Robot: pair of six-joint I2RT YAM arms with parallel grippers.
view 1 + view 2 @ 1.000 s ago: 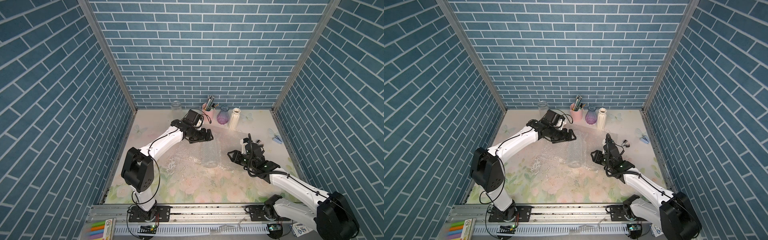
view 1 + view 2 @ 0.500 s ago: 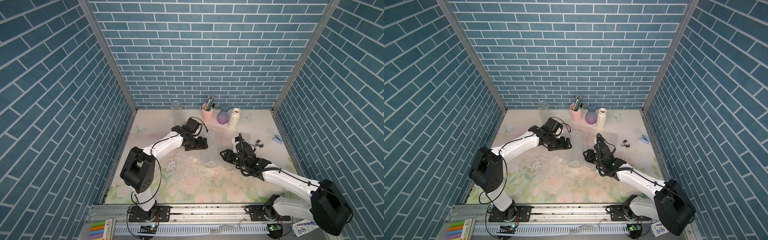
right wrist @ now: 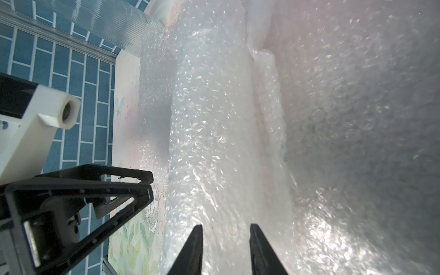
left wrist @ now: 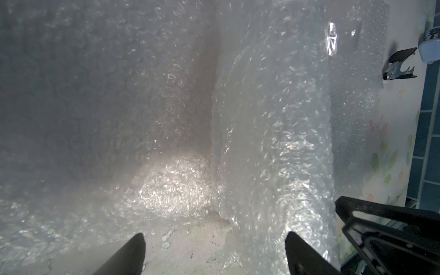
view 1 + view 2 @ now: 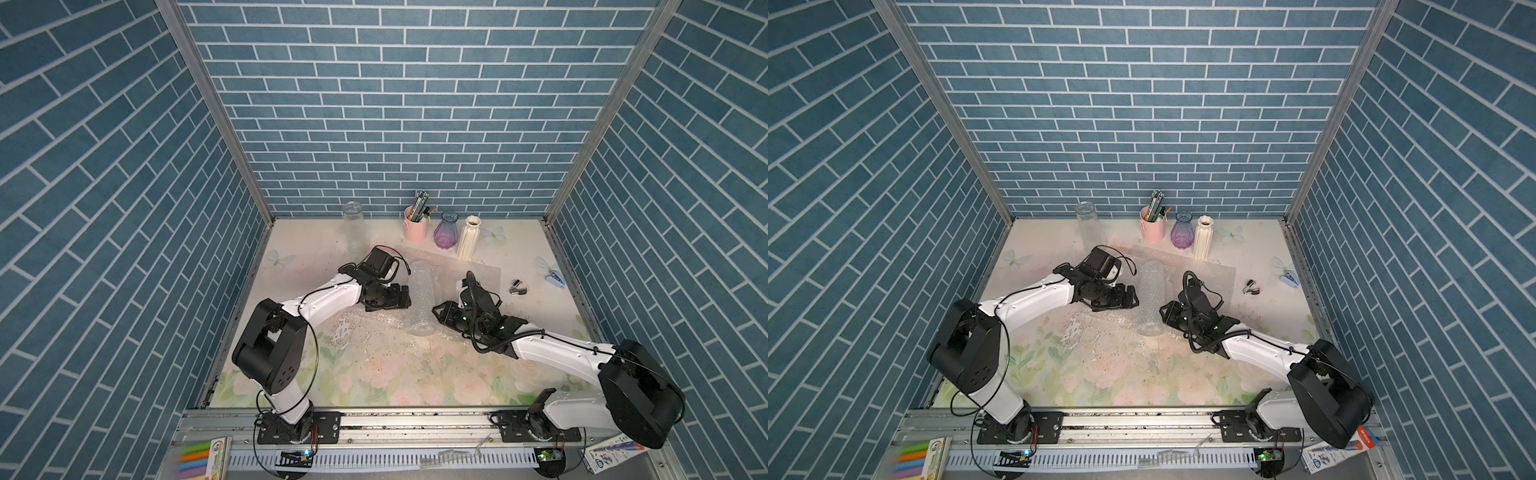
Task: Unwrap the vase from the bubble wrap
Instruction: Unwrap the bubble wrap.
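Observation:
The bubble wrap (image 5: 420,297) (image 5: 1150,299) is a clear roll lying mid-table, with flat sheet spreading from it to the back right and front left. The vase is hidden; nothing shows through the roll. My left gripper (image 5: 405,297) (image 4: 214,238) stands open at the roll's left side, low over the table, with one fingertip (image 4: 291,240) against the wrap and bare table between the fingers. My right gripper (image 5: 436,311) (image 3: 226,229) is at the roll's right side near its front end. Its fingers are narrowed on a ridge of the bubble wrap (image 3: 226,166).
Along the back wall stand a clear glass jar (image 5: 353,222), a pink cup of pens (image 5: 415,227), a purple vase (image 5: 445,232) and a white ribbed vase (image 5: 467,240). A black staple remover (image 5: 517,287) and a blue stapler (image 5: 555,277) lie at the right.
My left gripper has come down and toward the front, beside the roll. My right arm has swung left onto the roll and its fingers have narrowed.

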